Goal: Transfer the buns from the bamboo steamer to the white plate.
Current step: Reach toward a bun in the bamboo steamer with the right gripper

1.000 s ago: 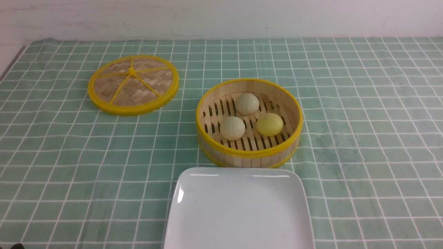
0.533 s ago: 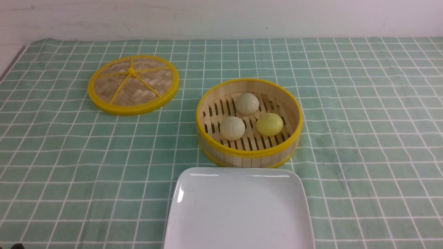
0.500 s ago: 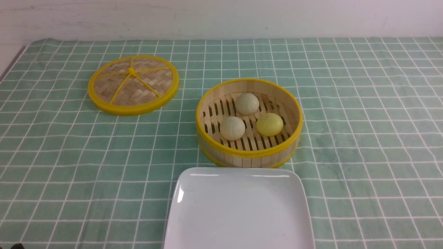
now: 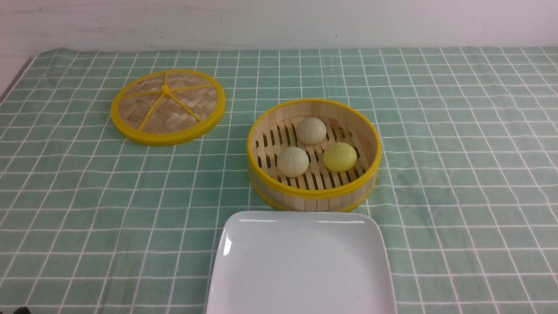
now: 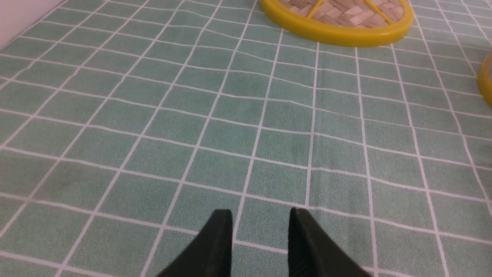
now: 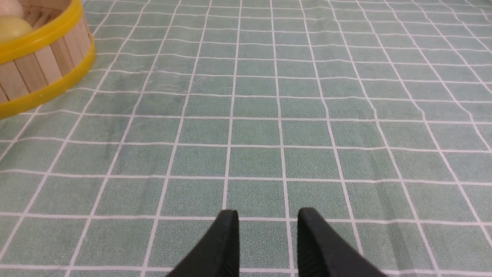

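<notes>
Green cloth (image 4: pixel 457 152): steamer (image 4: pixel 314 198) holds three pale buns (image 4: pixel 293 162).

Green checked tablecloth (image 4: pixel 457 131) under bamboo steamer (image 4: pixel 314 201), woven lid (image 4: pixel 168 107) and white plate (image 4: pixel 301 266).

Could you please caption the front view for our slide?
Two off-white round buns and one pale yellow bun sit in the yellow-rimmed bamboo steamer beyond the empty glossy white square plate.
</notes>
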Controlling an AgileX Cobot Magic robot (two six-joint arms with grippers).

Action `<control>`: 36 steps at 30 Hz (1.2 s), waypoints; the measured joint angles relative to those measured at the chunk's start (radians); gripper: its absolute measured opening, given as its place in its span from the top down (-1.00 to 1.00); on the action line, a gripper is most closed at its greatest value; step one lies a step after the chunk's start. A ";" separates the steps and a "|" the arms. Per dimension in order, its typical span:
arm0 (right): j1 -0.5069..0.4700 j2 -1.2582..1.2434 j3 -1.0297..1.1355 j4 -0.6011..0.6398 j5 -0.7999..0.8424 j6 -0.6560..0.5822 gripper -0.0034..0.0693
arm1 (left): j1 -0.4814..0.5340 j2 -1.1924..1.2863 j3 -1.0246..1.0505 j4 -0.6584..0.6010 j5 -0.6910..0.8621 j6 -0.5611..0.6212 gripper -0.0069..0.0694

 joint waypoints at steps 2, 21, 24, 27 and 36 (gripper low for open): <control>0.000 0.000 0.000 0.000 0.000 0.000 0.25 | 0.000 0.000 0.000 0.000 0.000 0.000 0.19; 0.000 0.000 0.004 0.361 -0.011 0.256 0.25 | 0.000 0.000 0.008 -0.505 -0.082 -0.482 0.19; 0.000 0.000 0.010 0.689 0.002 0.454 0.25 | 0.000 0.000 0.008 -0.581 -0.104 -0.553 0.19; 0.000 0.000 0.010 0.813 0.010 0.507 0.25 | 0.000 0.000 0.008 -0.593 -0.124 -0.570 0.19; 0.000 0.000 -0.053 0.880 0.010 0.362 0.36 | 0.000 0.000 -0.108 -0.555 -0.136 -0.304 0.34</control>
